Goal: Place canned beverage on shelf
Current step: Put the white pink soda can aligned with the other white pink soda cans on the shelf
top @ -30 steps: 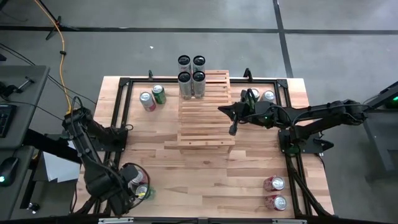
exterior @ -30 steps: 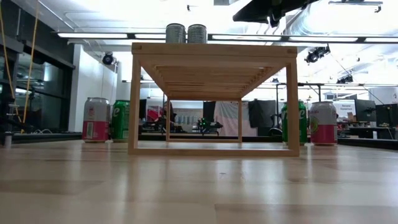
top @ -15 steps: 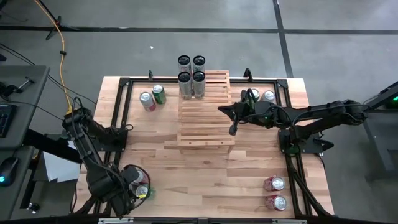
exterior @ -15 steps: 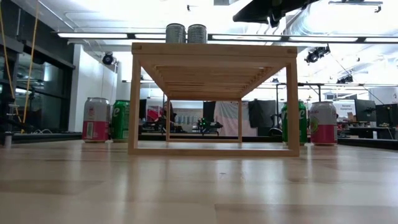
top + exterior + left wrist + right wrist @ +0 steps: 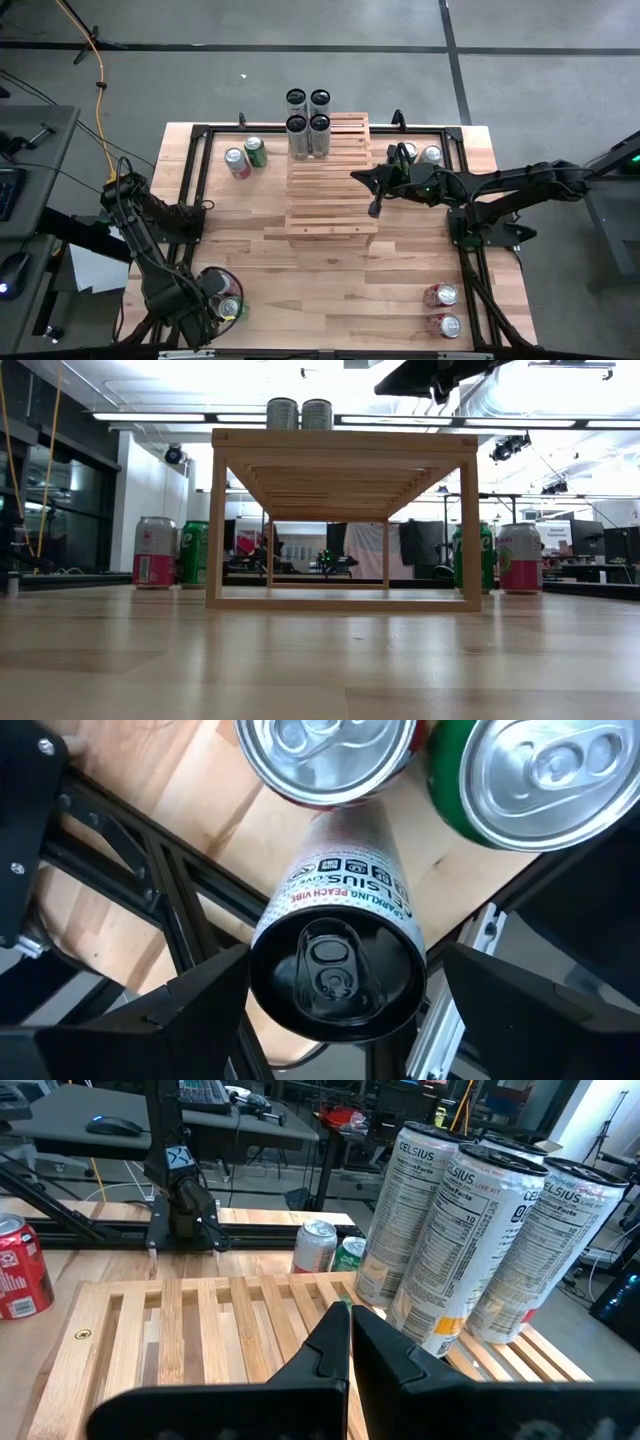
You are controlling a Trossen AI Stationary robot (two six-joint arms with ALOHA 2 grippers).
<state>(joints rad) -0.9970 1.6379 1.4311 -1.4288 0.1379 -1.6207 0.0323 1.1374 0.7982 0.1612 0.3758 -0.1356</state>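
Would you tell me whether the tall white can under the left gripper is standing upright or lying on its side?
Upright. In the left wrist view the white can shows its lid face-on, standing between the open fingers of the left gripper.

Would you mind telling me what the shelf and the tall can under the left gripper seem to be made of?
The shelf: pale unpainted wood in slats, matte, with grain visible in the right wrist view. The tall can: apparently thin metal, given its dark glossy lid with pull tab and a printed white wall. It stands between the open fingers of the left gripper.

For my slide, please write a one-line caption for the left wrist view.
Left gripper open around a tall white slim can, beside a red can and a green can.
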